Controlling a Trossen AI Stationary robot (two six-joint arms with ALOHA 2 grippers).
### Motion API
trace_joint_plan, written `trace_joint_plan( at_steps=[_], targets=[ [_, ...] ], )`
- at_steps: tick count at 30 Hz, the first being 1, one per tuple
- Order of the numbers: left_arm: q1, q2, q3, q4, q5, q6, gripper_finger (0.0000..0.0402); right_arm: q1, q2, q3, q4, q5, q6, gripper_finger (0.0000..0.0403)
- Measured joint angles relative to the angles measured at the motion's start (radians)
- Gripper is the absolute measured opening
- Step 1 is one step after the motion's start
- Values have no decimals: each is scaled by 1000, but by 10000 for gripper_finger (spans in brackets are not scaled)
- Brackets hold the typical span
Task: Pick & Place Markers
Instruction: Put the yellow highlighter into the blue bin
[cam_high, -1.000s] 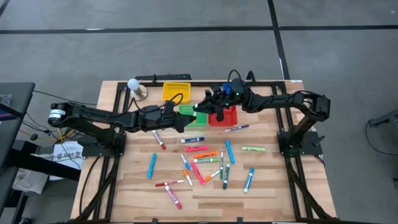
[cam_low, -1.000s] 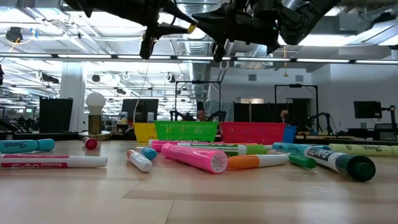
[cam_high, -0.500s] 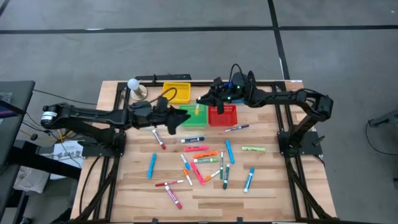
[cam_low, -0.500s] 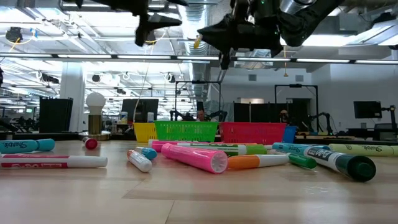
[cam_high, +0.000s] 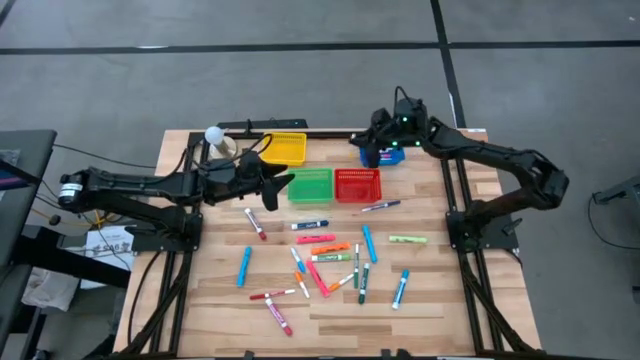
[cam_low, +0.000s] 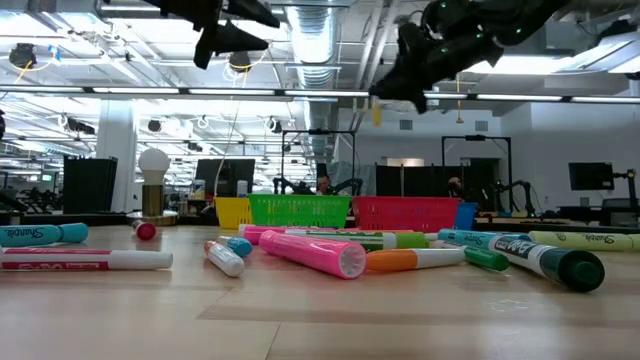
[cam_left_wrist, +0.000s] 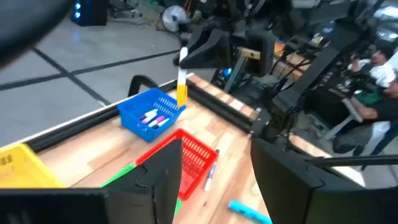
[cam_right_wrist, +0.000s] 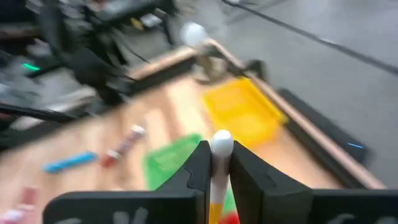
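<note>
1. The left gripper (cam_high: 283, 184) hangs with fingers spread and nothing between them, just beside the green basket (cam_high: 310, 185).
2. The right gripper (cam_high: 372, 150) is clenched on a yellow marker (cam_left_wrist: 181, 89), held upright to the left of the blue basket (cam_left_wrist: 149, 114).
3. The other markers (cam_high: 330, 258) lie in the blue basket or scattered on the table (cam_high: 440, 300), well apart from both grippers.

"Sharpie" on blue marker (cam_low: 35, 234)
</note>
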Motion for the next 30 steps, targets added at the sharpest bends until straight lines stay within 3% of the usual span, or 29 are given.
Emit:
trace_joint_plan(
  at_steps=[8,19,24,30],
  targets=[
    [32,38,0,1,0,0,179,-57,2,60,-248,212,-187,33],
    [45,50,0,4,0,0,176,-74,246,296,-582,515,-550,36],
    [45,50,0,5,0,0,176,-92,368,358,-692,561,-681,36],
    [45,50,0,5,0,0,176,-102,472,373,-692,579,-749,38]
  ],
)
